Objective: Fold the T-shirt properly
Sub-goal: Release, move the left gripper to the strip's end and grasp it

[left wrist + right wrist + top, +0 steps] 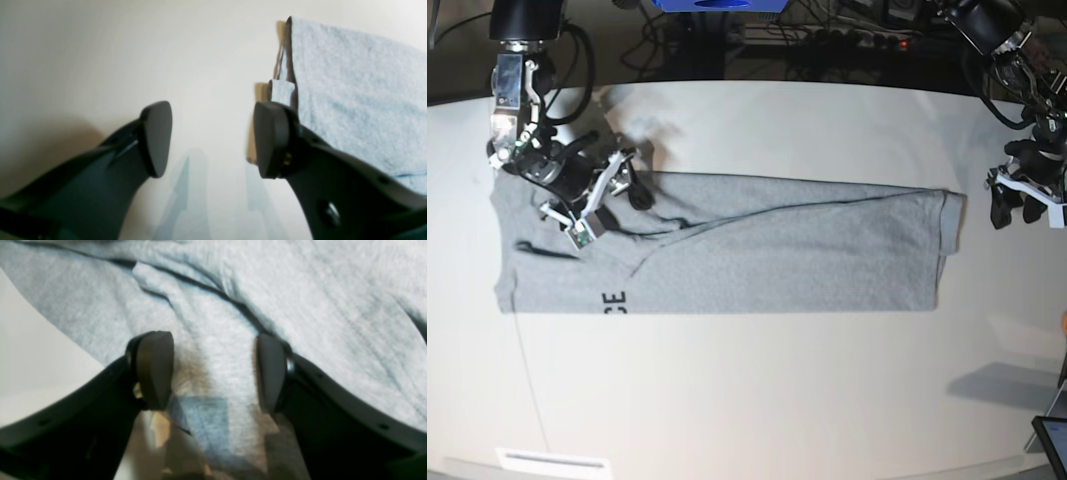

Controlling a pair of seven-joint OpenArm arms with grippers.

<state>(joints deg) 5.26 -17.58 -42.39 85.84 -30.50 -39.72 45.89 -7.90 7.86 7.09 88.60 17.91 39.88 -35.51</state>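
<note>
The T-shirt lies folded into a long band across the middle of the white table. The right gripper hangs above the shirt's wrinkled end, jaws spread and holding nothing. The left gripper, also spread and empty, sits over bare table just beside the shirt's other end.

A wide white table fills most of the base view, evenly lit with soft shadows near its right edge. Behind its far edge the background is dark, with a tangle of black cables and a blue object at top centre.
</note>
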